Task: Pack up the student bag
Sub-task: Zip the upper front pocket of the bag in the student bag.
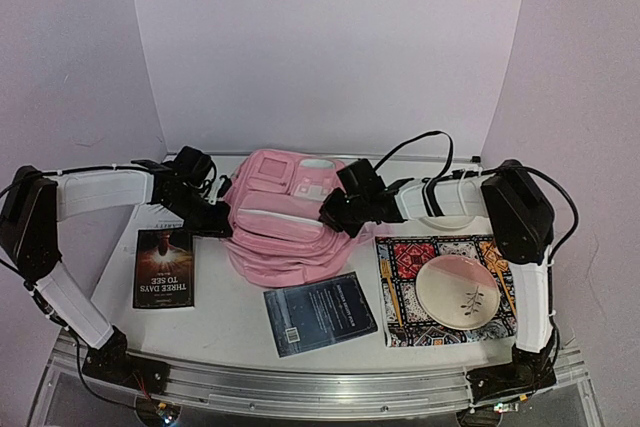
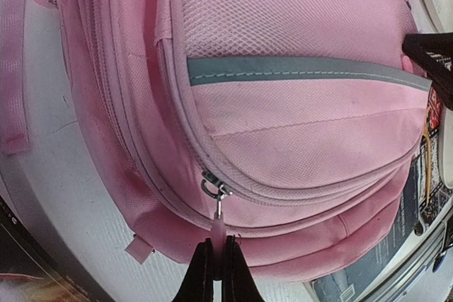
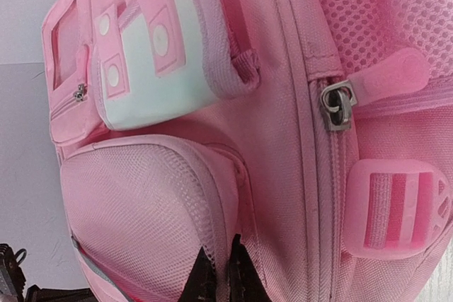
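Note:
The student bag [image 1: 285,222], a large pink backpack, lies flat in the middle of the table, front pockets up. My left gripper [image 1: 222,219] is at its left edge; in the left wrist view it [image 2: 218,259] is shut on the pink zipper pull tab [image 2: 219,230] that hangs from a metal slider [image 2: 214,188]. My right gripper [image 1: 328,215] is at the bag's right side; in the right wrist view it [image 3: 221,263] is shut on a fold of the mesh pocket's edge [image 3: 212,210]. Another zipper slider [image 3: 338,105] with a pink tab shows to the right.
A dark book [image 1: 163,266] lies left of the bag, a dark blue book [image 1: 319,314] in front of it. A patterned mat [image 1: 445,290] with a pink-white plate [image 1: 458,290] and utensils lies at the right. A white dish [image 1: 450,215] sits behind the mat.

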